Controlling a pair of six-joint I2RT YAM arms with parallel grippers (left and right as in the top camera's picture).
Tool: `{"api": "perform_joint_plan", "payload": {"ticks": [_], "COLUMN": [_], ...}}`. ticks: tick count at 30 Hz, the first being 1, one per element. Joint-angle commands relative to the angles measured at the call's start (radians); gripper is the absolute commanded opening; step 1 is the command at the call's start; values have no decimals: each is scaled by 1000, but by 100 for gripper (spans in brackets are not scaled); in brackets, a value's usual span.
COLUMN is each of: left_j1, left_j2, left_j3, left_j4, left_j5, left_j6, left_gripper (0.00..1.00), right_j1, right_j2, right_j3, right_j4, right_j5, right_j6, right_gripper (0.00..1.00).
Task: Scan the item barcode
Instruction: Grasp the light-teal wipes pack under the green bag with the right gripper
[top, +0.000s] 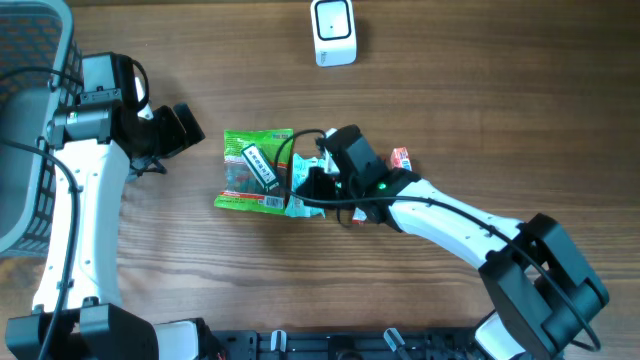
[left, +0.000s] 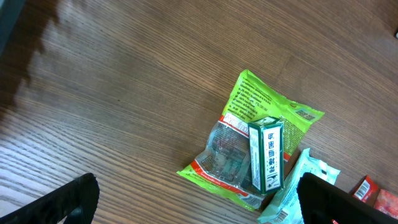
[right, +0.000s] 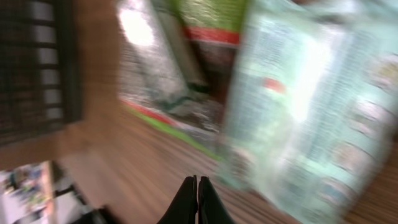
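A bright green snack packet (top: 250, 175) lies mid-table with a small green-and-white box (top: 260, 166) on top of it. A pale green packet (top: 303, 203) lies against its right edge, and a red item (top: 401, 158) is farther right. The white scanner (top: 333, 32) stands at the far edge. My left gripper (top: 190, 128) hangs open left of the pile, and its view takes in the green packet (left: 249, 118), the box (left: 266, 154) and the pale packet (left: 298, 186). My right gripper (top: 312, 183) is over the pale packet (right: 311, 112), shut (right: 198, 199) with nothing between its fingers. That view is blurred.
A dark mesh basket (top: 30, 120) stands at the table's left edge and shows as a dark grid (right: 37, 62) in the right wrist view. The right arm stretches from the front right corner across to the pile.
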Motion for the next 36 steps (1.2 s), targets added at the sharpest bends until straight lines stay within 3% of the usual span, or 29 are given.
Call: {"api": "perform_joint_plan", "payload": {"ticks": [1,7,16,29,34,36], "left_j1": [4,4,4,4,4,4], "left_j2": [6,6,6,6,6,6], "left_j3": [-3,-3,-3,-3,-3,-3], "left_j4": [0,0,0,0,0,0], "left_j5": [12,12,12,12,12,12], "left_j6": [16,16,16,16,16,16], "left_gripper": [100,100,100,100,100,100], "right_j1": [0,0,0,6,6,4], "right_j2": [46,108,-59,133,7,-86], "right_j3": [-17,-40,-8,-8,12,45], "right_j4": [-40,-14,30,48,23,-31], "right_j5": [89,72,43,62,51,52], "right_j6": [-3,-2,-11,-36,-152,-241], "right_gripper": [4,4,4,4,4,13]}}
